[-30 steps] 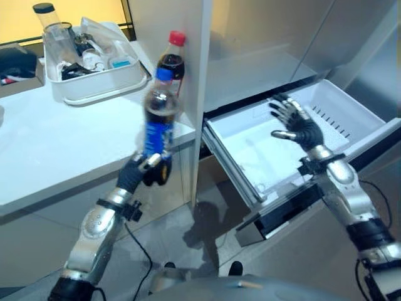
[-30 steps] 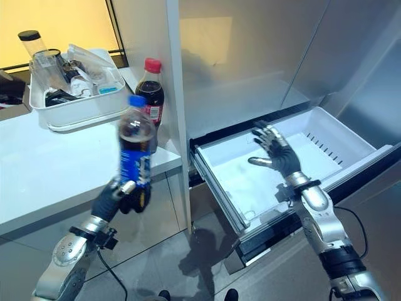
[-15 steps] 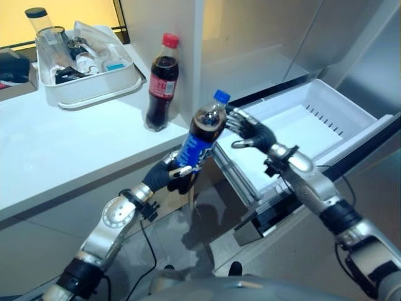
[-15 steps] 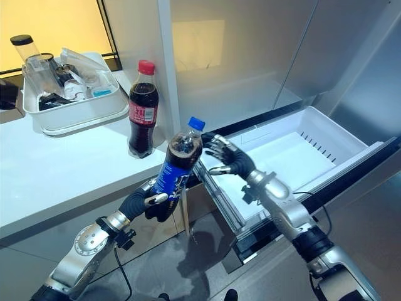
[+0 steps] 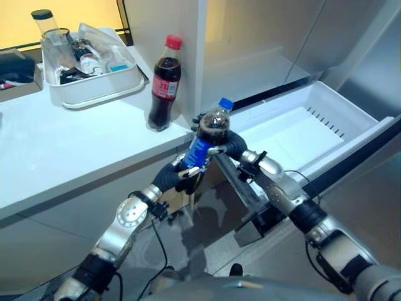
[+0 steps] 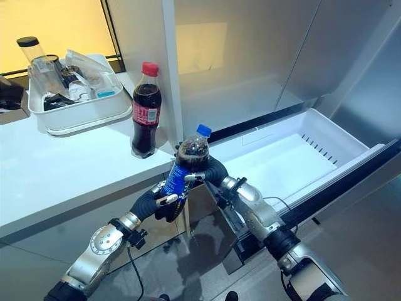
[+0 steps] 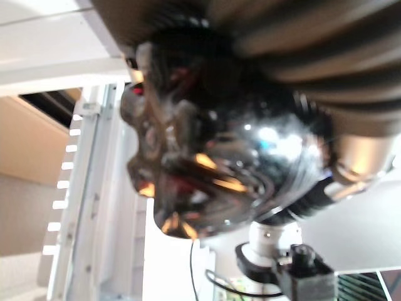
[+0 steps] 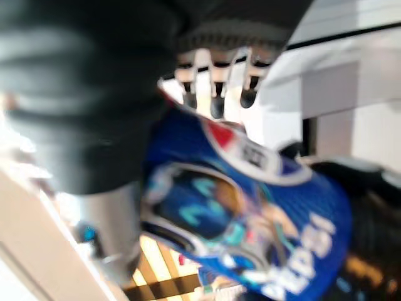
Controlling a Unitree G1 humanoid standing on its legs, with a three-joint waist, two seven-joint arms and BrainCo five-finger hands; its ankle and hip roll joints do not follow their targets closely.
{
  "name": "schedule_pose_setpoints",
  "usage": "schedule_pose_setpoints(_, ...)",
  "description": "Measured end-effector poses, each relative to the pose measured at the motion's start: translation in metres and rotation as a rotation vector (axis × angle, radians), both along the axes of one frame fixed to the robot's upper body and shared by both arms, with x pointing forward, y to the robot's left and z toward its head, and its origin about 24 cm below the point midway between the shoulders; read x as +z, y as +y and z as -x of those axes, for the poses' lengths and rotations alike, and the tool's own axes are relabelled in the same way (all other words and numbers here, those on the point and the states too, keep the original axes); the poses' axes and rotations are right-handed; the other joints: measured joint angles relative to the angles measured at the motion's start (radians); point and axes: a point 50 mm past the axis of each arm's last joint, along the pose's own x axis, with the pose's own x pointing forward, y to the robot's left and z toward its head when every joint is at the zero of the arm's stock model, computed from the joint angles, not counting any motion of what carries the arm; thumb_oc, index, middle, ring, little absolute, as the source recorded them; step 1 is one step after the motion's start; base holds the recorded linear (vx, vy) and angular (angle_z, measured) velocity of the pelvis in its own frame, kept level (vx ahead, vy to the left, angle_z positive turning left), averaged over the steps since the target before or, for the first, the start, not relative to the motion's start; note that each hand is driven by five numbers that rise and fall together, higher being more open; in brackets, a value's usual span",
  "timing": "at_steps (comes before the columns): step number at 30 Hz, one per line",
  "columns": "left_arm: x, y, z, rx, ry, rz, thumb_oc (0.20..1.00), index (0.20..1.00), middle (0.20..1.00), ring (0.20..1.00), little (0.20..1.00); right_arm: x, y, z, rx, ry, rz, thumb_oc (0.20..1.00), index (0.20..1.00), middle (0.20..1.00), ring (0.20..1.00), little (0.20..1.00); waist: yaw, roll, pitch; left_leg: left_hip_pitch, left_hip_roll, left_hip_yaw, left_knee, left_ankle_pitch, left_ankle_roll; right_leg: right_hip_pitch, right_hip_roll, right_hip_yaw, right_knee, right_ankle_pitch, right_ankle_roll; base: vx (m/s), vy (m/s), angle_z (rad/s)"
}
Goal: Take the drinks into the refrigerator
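Note:
A blue-capped cola bottle [image 5: 210,130] with a blue label [image 8: 250,213] hangs tilted in front of the counter's corner, beside the open fridge drawer [image 5: 301,128]. My left hand [image 5: 180,177] is shut on its lower part; the dark base shows close up in the left wrist view [image 7: 213,157]. My right hand [image 6: 213,169] is open round its upper part, with the fingers [image 8: 216,94] over the label. A second cola bottle with a red cap [image 6: 145,110] stands upright on the white counter [image 5: 62,144], next to the fridge wall.
A white tray [image 5: 94,88] with a jar and small items sits at the counter's back left. The white drawer sticks out low towards me on the right. Above it is a closed fridge door [image 6: 238,94].
My right hand has come left from over the drawer and reached round the bottle's upper part. My left hand has brought the bottle from beside the counter towards the drawer.

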Motion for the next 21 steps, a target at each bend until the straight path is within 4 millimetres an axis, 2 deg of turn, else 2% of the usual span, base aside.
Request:
schedule_pose_setpoints(2,0.005,0.000,-0.005,0.007,-0.022,-0.002,0.200,0.200,0.200,0.200,0.200,0.004,0.004,-0.002,-0.002,-0.008,-0.011,1.000,1.000,1.000,1.000,1.000,0.003,0.001,-0.003,0.000,-0.001,0.000,0.000,0.000,0.000,0.000,0.000,0.000,0.000,0.000,0.000,0.00,0.000,0.00)
schedule_pose_setpoints(3,0.006,0.000,-0.006,0.008,-0.027,-0.002,0.200,0.200,0.200,0.200,0.200,0.005,0.005,-0.002,-0.002,-0.010,-0.015,0.809,0.809,0.809,0.809,0.809,0.003,0.003,-0.005,0.000,-0.001,0.000,0.000,0.000,0.000,0.000,-0.001,0.000,0.000,0.000,0.000,0.00,0.000,0.00)
schedule_pose_setpoints(4,0.008,0.000,-0.008,0.014,-0.034,0.000,0.200,0.200,0.200,0.200,0.200,0.008,0.007,-0.003,-0.004,-0.016,-0.018,0.404,0.404,0.404,0.404,0.404,0.001,0.005,-0.008,-0.001,-0.001,0.000,0.000,0.000,0.000,-0.001,-0.001,0.000,0.000,0.000,0.000,0.00,0.000,0.00)
schedule_pose_setpoints(5,0.009,0.001,-0.011,0.026,-0.042,-0.004,0.200,0.200,0.200,0.200,0.200,0.009,0.007,-0.004,-0.008,-0.019,-0.018,0.200,0.200,0.200,0.200,0.200,0.001,0.007,-0.011,-0.001,-0.001,0.000,0.000,0.000,0.000,-0.001,-0.001,0.000,0.000,0.000,0.000,0.00,0.000,0.00)
schedule_pose_setpoints(17,0.013,-0.002,-0.016,0.059,-0.058,0.030,0.200,0.200,0.200,0.200,0.200,0.008,0.017,-0.004,-0.060,-0.011,-0.041,0.200,0.200,0.200,0.200,0.200,0.000,0.010,-0.030,-0.001,-0.001,-0.001,0.000,0.000,0.000,-0.001,-0.001,0.000,0.000,0.000,0.000,0.00,0.000,0.00)
schedule_pose_setpoints(18,0.012,-0.003,-0.016,0.060,-0.056,0.034,0.514,0.514,0.514,0.514,0.514,0.008,0.017,-0.004,-0.061,-0.012,-0.041,0.200,0.200,0.200,0.200,0.200,0.000,0.010,-0.030,-0.002,-0.001,-0.001,0.000,0.000,0.000,-0.001,-0.001,0.000,0.000,0.000,0.000,0.00,0.000,0.00)
schedule_pose_setpoints(19,0.012,-0.003,-0.016,0.060,-0.055,0.037,0.636,0.636,0.636,0.636,0.636,0.008,0.017,-0.004,-0.062,-0.012,-0.041,0.200,0.200,0.200,0.200,0.200,0.000,0.010,-0.030,-0.003,-0.001,-0.001,0.000,0.000,0.000,-0.001,-0.001,-0.001,0.000,0.000,0.000,0.00,0.000,0.00)
schedule_pose_setpoints(20,0.012,-0.003,-0.016,0.061,-0.053,0.042,0.887,0.887,0.887,0.887,0.887,0.008,0.017,-0.004,-0.063,-0.012,-0.042,0.200,0.200,0.200,0.200,0.200,0.000,0.010,-0.030,-0.003,-0.001,-0.001,0.000,0.000,0.000,-0.002,-0.001,-0.001,0.000,0.000,0.000,0.00,0.000,0.00)
schedule_pose_setpoints(21,0.010,-0.004,-0.016,0.061,-0.045,0.045,1.000,1.000,1.000,1.000,1.000,0.007,0.015,-0.004,-0.072,-0.014,-0.033,0.200,0.200,0.200,0.200,0.200,0.001,0.010,-0.030,-0.005,-0.001,-0.002,0.000,0.000,0.000,-0.004,-0.001,-0.001,0.000,0.000,0.000,0.00,0.000,0.00)
